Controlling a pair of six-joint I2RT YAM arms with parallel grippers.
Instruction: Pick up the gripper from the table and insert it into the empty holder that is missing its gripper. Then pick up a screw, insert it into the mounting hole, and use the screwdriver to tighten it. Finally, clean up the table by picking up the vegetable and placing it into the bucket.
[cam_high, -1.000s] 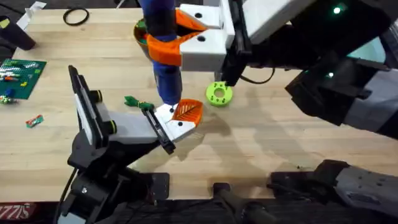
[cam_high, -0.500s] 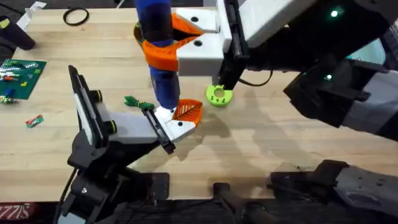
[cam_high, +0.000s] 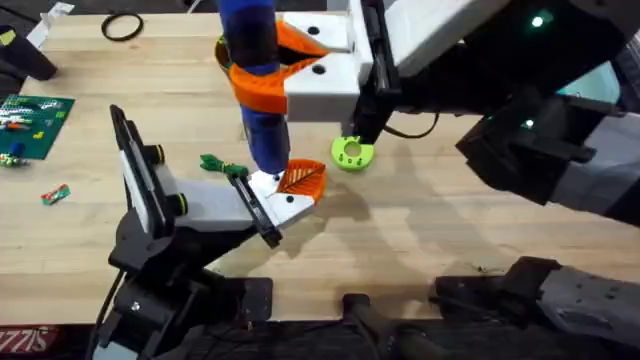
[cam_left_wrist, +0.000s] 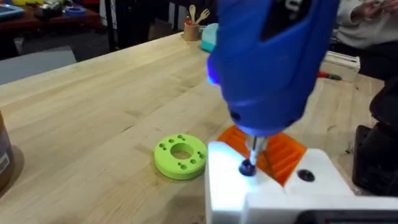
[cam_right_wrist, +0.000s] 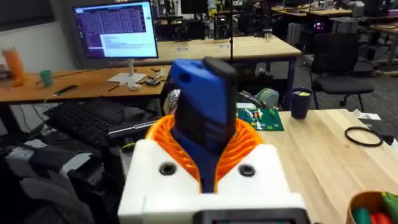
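Little has moved vs half a sec ago: right gripper (cam_high: 285, 70) stays clenched mid-barrel on the rigid, top-heavy, likely slick screwdriver (cam_high: 255, 80), upright w/ tip on the screw in the gripper (cam_high: 292, 190); left jaws are closed.

This is looking like a robotics lab or engineering workshop. A computer monitor (cam_right_wrist: 113, 29) is glowing with text on a long wooden table (cam_right_wrist: 186, 65) in the room behind, with a keyboard (cam_right_wrist: 87, 121) lying near it and a dark office chair (cam_right_wrist: 339, 62) standing by another bench. A green circuit board (cam_high: 35, 125) is resting on the light wooden table (cam_high: 450, 230), and cluttered benches are stretching into the background.
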